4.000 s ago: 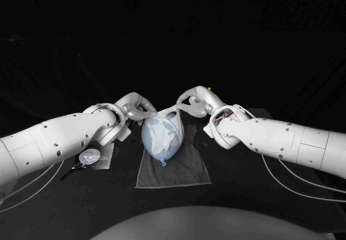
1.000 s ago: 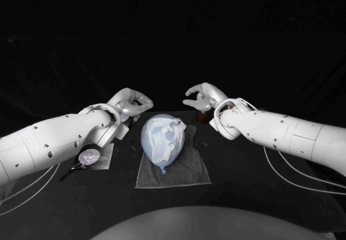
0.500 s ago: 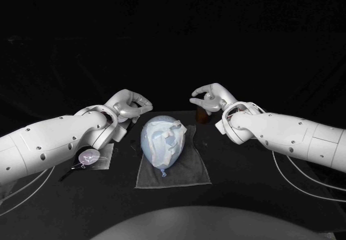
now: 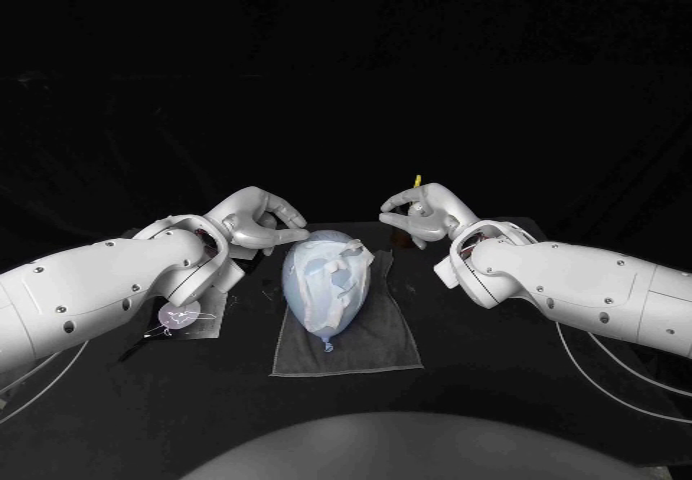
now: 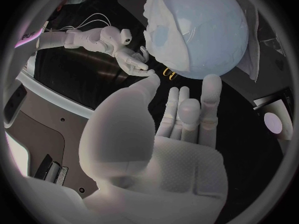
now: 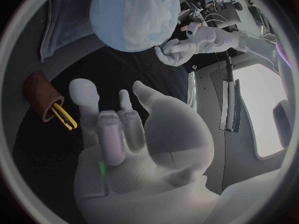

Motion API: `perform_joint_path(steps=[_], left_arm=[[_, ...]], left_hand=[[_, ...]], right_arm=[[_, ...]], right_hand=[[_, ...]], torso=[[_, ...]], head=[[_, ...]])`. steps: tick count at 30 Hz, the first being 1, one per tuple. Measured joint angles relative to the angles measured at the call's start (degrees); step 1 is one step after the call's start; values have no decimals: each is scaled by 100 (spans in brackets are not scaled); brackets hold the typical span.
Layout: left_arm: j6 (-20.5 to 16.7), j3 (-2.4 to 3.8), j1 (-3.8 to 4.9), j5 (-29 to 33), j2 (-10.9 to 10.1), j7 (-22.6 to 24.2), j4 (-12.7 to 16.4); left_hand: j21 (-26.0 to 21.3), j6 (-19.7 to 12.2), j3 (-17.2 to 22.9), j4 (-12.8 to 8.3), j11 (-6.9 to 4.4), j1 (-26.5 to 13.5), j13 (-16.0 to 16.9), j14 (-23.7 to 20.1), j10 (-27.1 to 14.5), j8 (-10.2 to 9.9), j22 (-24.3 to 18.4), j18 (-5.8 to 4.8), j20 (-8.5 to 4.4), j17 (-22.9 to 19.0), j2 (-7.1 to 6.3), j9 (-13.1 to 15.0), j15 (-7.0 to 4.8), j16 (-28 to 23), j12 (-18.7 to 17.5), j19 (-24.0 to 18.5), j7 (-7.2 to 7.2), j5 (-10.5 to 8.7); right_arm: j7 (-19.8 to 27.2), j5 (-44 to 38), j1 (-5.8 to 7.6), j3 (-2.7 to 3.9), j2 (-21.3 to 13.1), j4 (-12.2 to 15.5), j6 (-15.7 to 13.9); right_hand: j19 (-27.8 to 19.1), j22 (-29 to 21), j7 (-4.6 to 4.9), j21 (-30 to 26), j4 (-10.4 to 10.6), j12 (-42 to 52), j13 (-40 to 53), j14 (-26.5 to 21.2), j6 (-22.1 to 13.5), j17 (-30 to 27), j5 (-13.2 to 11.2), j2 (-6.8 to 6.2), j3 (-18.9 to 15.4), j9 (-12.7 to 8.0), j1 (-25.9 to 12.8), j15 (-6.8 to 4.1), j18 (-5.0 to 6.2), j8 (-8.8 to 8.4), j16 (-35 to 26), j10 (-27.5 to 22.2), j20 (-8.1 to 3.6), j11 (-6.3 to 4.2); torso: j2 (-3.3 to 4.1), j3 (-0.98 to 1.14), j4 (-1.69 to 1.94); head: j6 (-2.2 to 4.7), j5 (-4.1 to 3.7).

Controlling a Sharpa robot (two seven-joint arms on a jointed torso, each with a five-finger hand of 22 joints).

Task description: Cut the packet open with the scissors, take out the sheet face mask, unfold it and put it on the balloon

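Balloon (image 4: 300, 285) is lying on its side on a grey towel (image 4: 378, 350) in the middle of the black table (image 4: 188, 400). The sheet mask (image 4: 343, 268) is already draped over the top of it. The balloon's long axis runs straight away from the robot, with the knotted end pointing back toward it and the fat round end pointing out to where both hands are.

So the layout is simple: the balloon sits between the two hands and a bit closer to the robot than either. The left hand (image 4: 260, 222) is clearly the nearer one. Its fingers reach in just beside the fat end, though I can't tell if they actually touch. It's loosely spread, thumb out to the side, nothing in it. The right hand (image 4: 423, 212) hangs a little farther off on the other side, fingers half curled, thumb close to one fingertip, also holding nothing as far as I can see.

Texture-wise, the balloon is pale blue, smooth and a bit glossy, so I'd guess it rolls easily. The mask is thin, white and wrinkly, with folds bunched along the top, so I'd say it needs smoothing. The towel is soft and flat.

By the right hand there's a brown cup (image 6: 39, 95) with what look like yellow-handled scissors (image 6: 64, 118) in it. The shiny packet (image 4: 185, 318) lies near the left arm.
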Motion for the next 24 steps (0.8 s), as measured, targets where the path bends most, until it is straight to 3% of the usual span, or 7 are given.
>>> perform_joint_path(steps=[10,24], left_arm=[[53,-2,-18,-515,-29,23,73],[50,-3,-24,-1014,-48,-41,117]], left_hand=[[-25,36,-135,-27,-40,110,44,0,82,-21,-2,-1,0,-1,57,13,0,0,117,0,-36,0],[54,174,-261,-90,-91,327,204,78,175,-20,205,-2,-84,272,138,56,-93,34,409,130,-112,0]], right_arm=[[-25,-32,-49,-3,30,-7,322],[-82,-108,-56,-3,107,-67,533]], right_hand=[[42,71,-19,94,7,89,0,4,20,0,0,0,-7,-16,0,-44,-2,0,-4,3,-1,-39],[83,99,-3,117,7,116,4,3,40,-4,0,0,-7,-19,0,-43,-40,0,-4,1,-1,-40]], torso=[[3,-4,-1],[2,1,-3]], head=[[0,10],[0,-2]])
